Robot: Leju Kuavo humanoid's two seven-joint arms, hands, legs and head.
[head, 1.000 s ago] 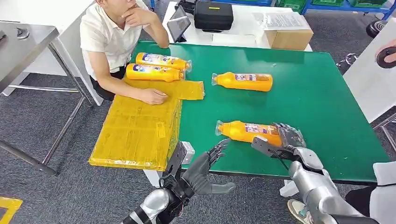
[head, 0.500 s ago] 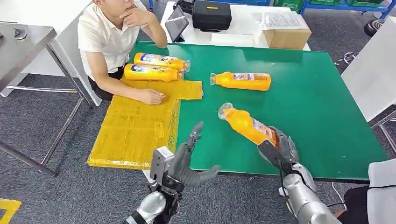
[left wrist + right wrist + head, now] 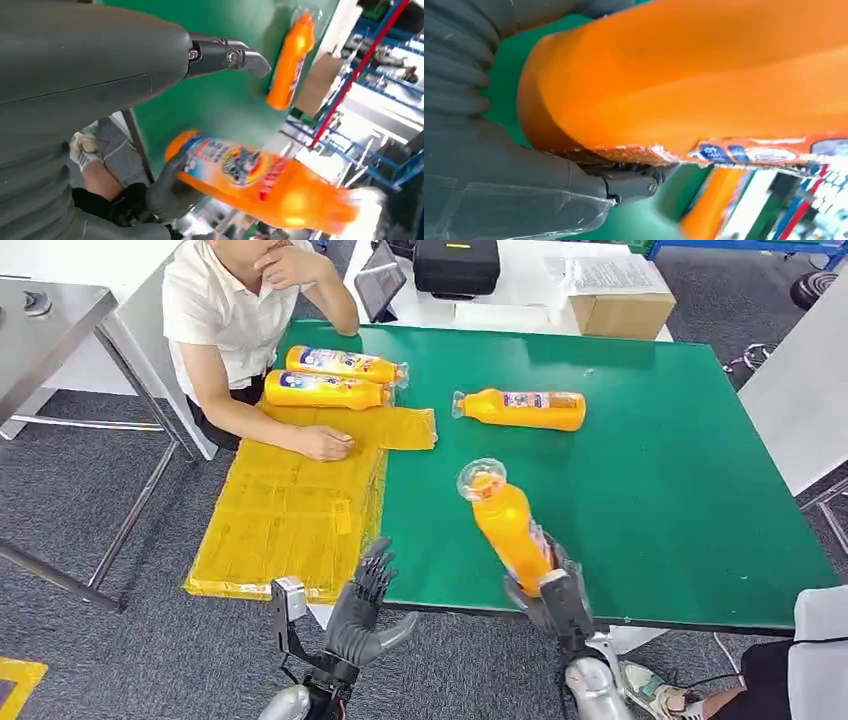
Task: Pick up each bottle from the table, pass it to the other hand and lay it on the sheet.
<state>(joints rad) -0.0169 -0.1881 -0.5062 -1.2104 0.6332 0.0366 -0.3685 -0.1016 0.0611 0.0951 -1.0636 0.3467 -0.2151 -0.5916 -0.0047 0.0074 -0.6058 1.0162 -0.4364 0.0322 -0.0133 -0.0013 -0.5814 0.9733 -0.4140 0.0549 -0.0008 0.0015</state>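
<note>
Handover step: right hand (image 3: pixel 548 592) grips the lifted bottle (image 3: pixel 505 522), left hand (image 3: pixel 365 612) waits spread wide, needing to close around it.

Orange bottles (image 3: pixel 508 528) – blue-white labels, seemingly clear caps – green table (image 3: pixel 660 480), yellow sheet (image 3: pixel 290 510), white shirt (image 3: pixel 225 315)

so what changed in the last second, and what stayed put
The right hand has lifted the orange bottle off the green table, swinging its cap end up. The left hand drew back, open. The other three bottles and the person's hand on the yellow sheet stayed put.
</note>
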